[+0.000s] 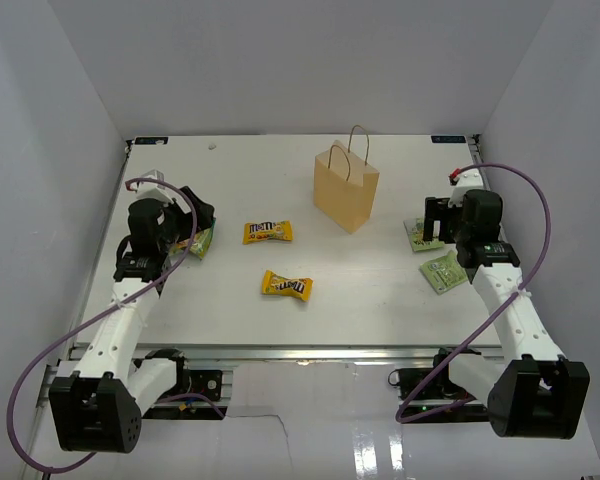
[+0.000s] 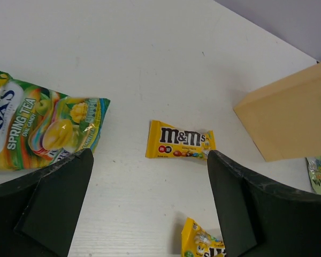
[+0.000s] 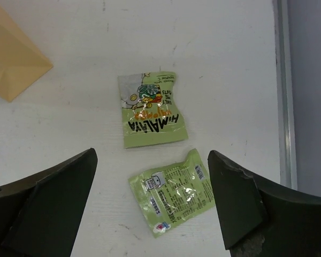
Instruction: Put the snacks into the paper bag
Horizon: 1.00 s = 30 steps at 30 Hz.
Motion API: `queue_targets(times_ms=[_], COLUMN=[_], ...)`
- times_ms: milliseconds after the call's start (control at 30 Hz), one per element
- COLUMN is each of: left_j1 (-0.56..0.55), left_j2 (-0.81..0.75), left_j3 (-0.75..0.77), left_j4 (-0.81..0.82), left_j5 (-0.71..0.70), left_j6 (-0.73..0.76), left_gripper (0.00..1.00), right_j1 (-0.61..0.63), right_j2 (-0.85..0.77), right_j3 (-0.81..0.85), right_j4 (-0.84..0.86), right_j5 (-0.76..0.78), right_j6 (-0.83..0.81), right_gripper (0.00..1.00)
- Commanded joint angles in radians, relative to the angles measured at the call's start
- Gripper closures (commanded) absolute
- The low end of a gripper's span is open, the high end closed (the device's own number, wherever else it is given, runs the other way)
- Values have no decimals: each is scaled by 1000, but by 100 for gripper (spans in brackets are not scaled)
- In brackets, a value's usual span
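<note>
Foil-film snacks [image 1: 286, 286], handling: probably very light, thin and limp, with a slick skin that may slide on the table [image 1: 380, 320] when nudged. The contents could crush under a hard squeeze.
Where to take hold: best judged across a packet's narrow width or on a crimped end seam, with the fingers coming straight down, since every packet lies flat.
Paper bag [image 1: 345, 190], handling: creased stiff but light, so it would likely tip or skid if its rim is bumped. Packets should drop in from above.
Far yellow pack [image 2: 180, 141]: glossy with brown lettering, lying between the left arm and the bag.
Near yellow pack [image 2: 203, 243]: same colours, closer to the table's front edge and apart from the first.
Spring Tea packet [image 2: 37, 126]: green and white with a fruit print, lying flat just beside one finger of the left gripper [image 2: 150, 160].
Lettered green packet [image 3: 150, 110]: pale green with orange lettering, to the right of the bag.
Pale green packet [image 3: 174, 191]: small print and a crinkled sheen, near the lettered one but not touching it.
Bag, looks: tan kraft, upright toward the far middle of the table, with thin loop handles [image 1: 358, 140] standing up.
Left gripper: jaws spread wide, holding nothing.
Right gripper [image 3: 152, 155]: jaws spread wide and empty, hovering above the two green packets.
</note>
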Motion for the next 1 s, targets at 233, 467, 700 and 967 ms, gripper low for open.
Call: queue_targets(times_ms=[233, 467, 700, 967], left_j1=[-4, -35, -122, -194], left_j2=[87, 108, 124, 174], left_j3=[-30, -74, -119, -108], left_j4=[38, 56, 88, 96], left_j5=[417, 486, 457, 403], left_j6=[-53, -130, -179, -192], left_gripper=[2, 2, 2, 2], right_j1=[-2, -138, -140, -146], right_j2=[136, 454, 630, 764], right_j3=[118, 205, 351, 474], right_j4=[-255, -321, -229, -153], right_j5=[-491, -705, -538, -369], right_j6=[-527, -363, -338, -381], right_gripper=[10, 3, 0, 0])
